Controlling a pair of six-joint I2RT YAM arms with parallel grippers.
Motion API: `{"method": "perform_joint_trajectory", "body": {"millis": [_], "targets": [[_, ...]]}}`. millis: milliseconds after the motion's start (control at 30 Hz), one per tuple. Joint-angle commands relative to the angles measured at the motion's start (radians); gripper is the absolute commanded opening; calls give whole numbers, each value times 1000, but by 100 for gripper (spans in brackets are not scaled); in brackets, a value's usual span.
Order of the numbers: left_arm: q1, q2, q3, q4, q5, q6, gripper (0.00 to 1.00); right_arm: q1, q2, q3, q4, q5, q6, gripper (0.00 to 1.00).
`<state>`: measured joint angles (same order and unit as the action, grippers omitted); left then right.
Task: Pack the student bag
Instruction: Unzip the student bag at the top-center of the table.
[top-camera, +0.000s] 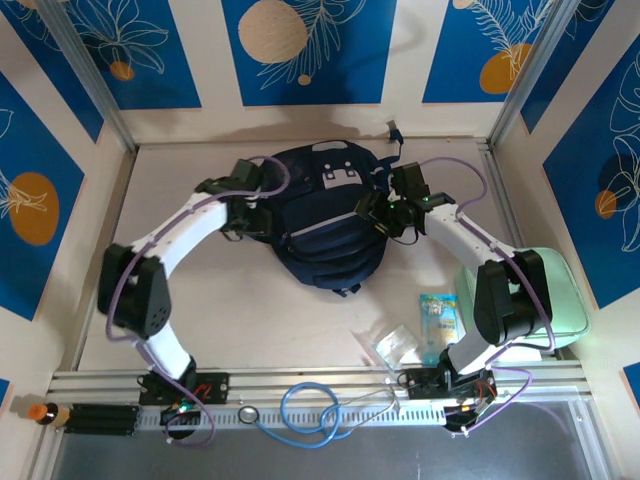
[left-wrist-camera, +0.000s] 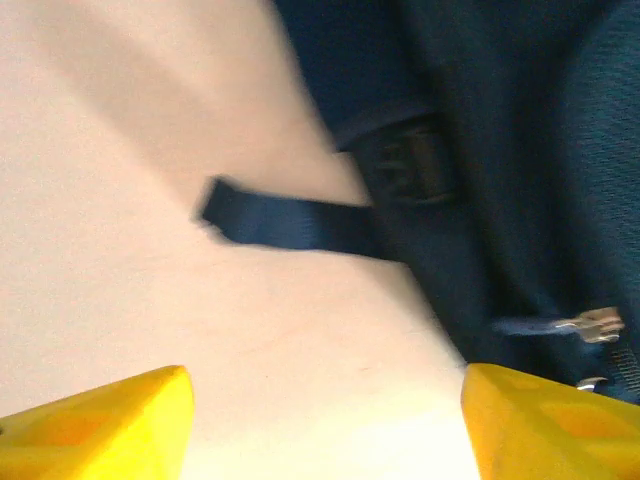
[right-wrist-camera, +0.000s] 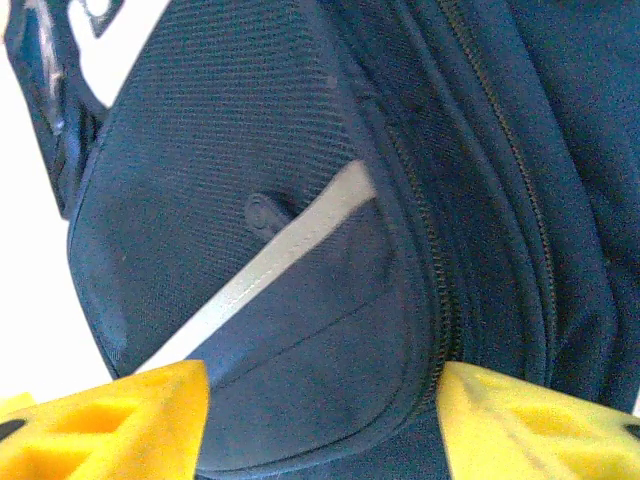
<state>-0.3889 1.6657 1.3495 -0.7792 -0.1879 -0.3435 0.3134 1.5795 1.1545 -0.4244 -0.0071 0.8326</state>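
Note:
The student bag (top-camera: 325, 215), a dark navy backpack with a grey-white patch at its top and a pale diagonal stripe (right-wrist-camera: 270, 260), lies flat in the middle of the table. My left gripper (top-camera: 250, 218) sits at the bag's left edge. In the left wrist view its yellow fingers (left-wrist-camera: 110, 425) stand wide apart over bare table, with the bag's black strap (left-wrist-camera: 290, 220), a buckle (left-wrist-camera: 410, 165) and a metal zipper pull (left-wrist-camera: 592, 322) just ahead. My right gripper (top-camera: 385, 218) hovers at the bag's right side, open (right-wrist-camera: 325, 415) above the front pocket, beside a zipper line (right-wrist-camera: 430, 250).
A mint green case (top-camera: 560, 290) lies at the right behind my right arm. A small printed packet (top-camera: 437, 315) and a clear plastic bag (top-camera: 392, 345) lie near the front right. A blue cable (top-camera: 310, 405) loops over the front rail. Patterned walls enclose the table.

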Motion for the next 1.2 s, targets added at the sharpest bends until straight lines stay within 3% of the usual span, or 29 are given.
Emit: {"method": "perform_joint_trajectory", "body": {"millis": [0,233,567,867,1167], "targets": [[109,-114,-117,77,-72,-118,77,9,-48,46,-46,36,-79,68],[361,-280,-376,193,-178,-274,91,9,-54,39,-37,32,-76,75],[691,-297,-579,339,-21,-365,92,9,-45,111,-97,43,-92,77],[838,-217,-600,353,51,-333,89,16,-46,112,-91,35,-70,76],[850,-148,-612,401,218,-314,84,15,-42,114,-91,39,-73,76]]}}
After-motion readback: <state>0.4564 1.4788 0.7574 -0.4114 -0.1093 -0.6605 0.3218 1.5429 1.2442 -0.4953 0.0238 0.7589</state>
